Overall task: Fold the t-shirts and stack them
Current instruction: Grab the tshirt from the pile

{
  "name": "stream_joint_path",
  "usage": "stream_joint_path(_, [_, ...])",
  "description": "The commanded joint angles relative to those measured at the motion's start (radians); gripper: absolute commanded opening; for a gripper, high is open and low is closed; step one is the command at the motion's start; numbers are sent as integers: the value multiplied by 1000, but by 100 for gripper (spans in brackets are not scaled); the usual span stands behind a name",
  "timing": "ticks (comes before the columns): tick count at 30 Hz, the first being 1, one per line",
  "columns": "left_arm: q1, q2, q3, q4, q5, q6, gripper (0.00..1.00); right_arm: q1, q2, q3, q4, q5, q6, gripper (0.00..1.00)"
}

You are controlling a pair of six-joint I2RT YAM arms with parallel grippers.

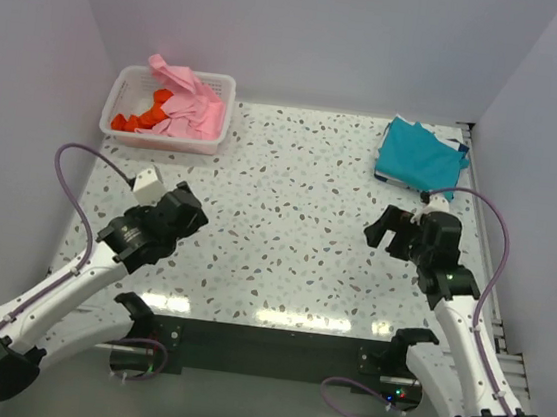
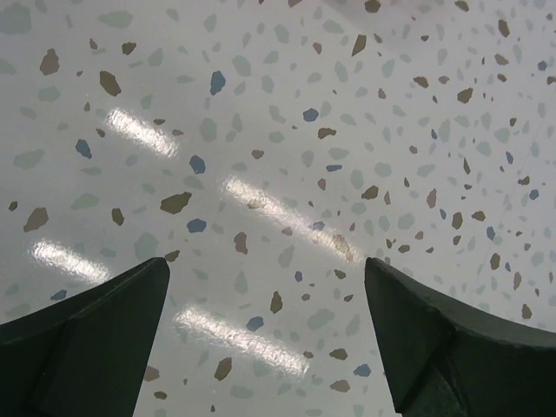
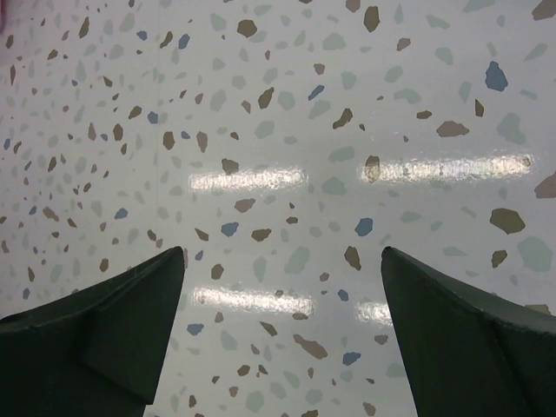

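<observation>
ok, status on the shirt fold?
Left tool, right tool open, empty, over table. Teal shirt far right, looks folded. Pink shirt, orange-red shirt in basket. Nothing blocking.

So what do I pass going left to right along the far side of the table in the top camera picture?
Orange-red t-shirt → pink t-shirt, both in the white mesh basket → teal t-shirt.

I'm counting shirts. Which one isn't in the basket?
The teal blue t-shirt, out on the table. The pink t-shirt and orange-red t-shirt are in the white basket.
</observation>
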Motion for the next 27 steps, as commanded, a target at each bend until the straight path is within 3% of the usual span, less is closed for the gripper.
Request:
stream_joint_path(1, [23,59,96,81,-91,28,100,-1,7,42,46,-32,4,99])
stream_joint_path(6, [112,185,248,142,-45,131,100,1,17,117,-8,25,39,99])
stream_joint_path(14, [369,453,492,307,173,337,100,-1,40,135,-22,59,40,99])
stream_joint_path(23, [529,884,853,425,257,505,100,1,3,92,50,2,23,99])
stream_joint_path(27, [575,1157,1053,469,317,541,100,1,17,77,85,-10,23,99])
